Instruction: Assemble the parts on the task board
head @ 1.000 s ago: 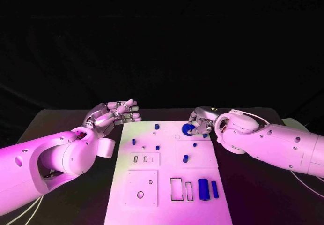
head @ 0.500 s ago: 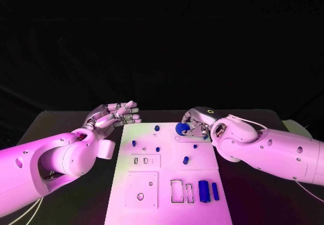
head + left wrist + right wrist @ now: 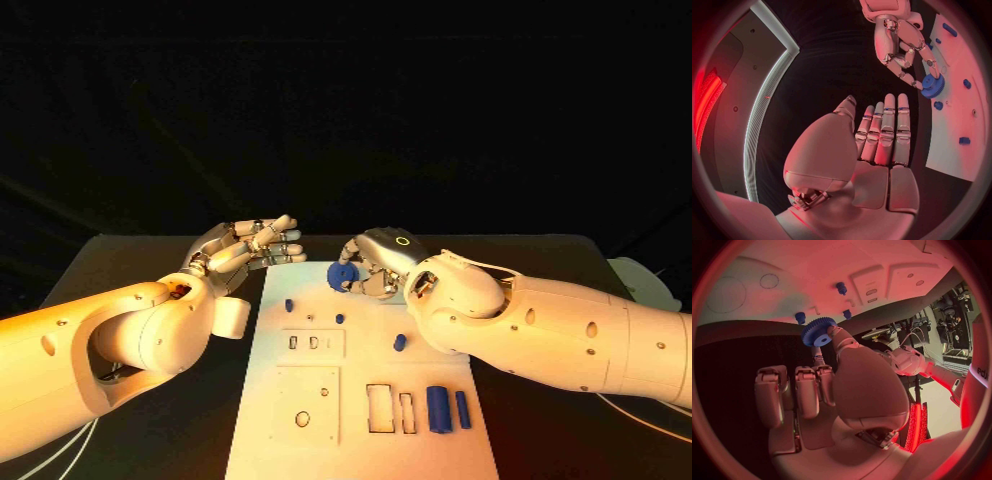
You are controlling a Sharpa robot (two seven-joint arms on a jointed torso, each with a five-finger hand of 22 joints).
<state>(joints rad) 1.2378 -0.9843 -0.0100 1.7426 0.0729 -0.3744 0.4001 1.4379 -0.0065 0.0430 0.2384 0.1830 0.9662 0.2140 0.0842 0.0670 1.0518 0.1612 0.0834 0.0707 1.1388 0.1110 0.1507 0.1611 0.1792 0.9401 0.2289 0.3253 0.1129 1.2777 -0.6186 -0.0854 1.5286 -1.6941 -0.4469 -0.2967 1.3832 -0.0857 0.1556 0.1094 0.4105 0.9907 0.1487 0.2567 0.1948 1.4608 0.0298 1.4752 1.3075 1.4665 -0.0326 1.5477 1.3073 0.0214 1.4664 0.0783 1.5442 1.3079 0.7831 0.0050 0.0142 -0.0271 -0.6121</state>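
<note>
though toothed up close, gear (image 3: pixel 819 333)

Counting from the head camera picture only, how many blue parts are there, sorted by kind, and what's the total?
Gear: 1
Small pegs: 3
Long blocks: 2
Total: 6 blue parts in sight; the right arm may hide more.

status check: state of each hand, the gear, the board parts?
right hand: pinches the blue gear, above the board's far end
blue gear: held, off the board
left hand: holds nothing, fingers extended, beside the board's far left corner
task board: flat on the table
blue block: lies on the board, near end
</note>
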